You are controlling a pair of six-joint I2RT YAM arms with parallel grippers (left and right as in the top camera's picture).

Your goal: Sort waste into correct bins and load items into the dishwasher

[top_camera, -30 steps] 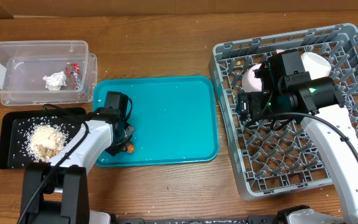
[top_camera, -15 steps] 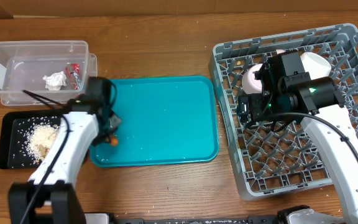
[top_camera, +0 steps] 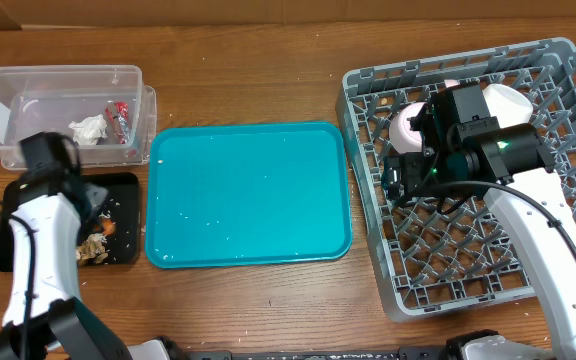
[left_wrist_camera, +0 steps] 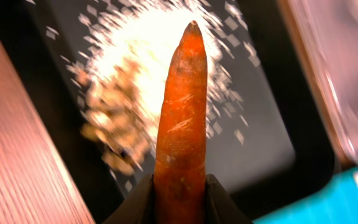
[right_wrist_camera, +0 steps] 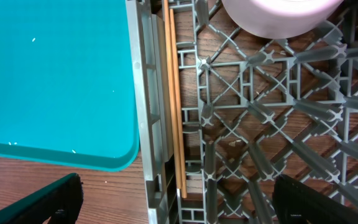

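Left gripper (left_wrist_camera: 179, 194) clenched on carrot (left_wrist_camera: 182, 118), over black tray (left_wrist_camera: 272, 146) at table's 8 o'clock; food scraps (left_wrist_camera: 114, 124) beneath; right gripper (right_wrist_camera: 179, 202) spread wide, grasping nothing, above dish rack (right_wrist_camera: 253, 124); chopsticks (right_wrist_camera: 174, 93) along its 9 o'clock wall.

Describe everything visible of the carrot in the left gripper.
The carrot is small, orange and tapered, its skin dull with pale scratches. The left gripper is shut on its thick end, clamping it from both sides, so the pointed tip juts out ahead. It hangs above the black tray, over the beige food scraps, apparently touching nothing else.
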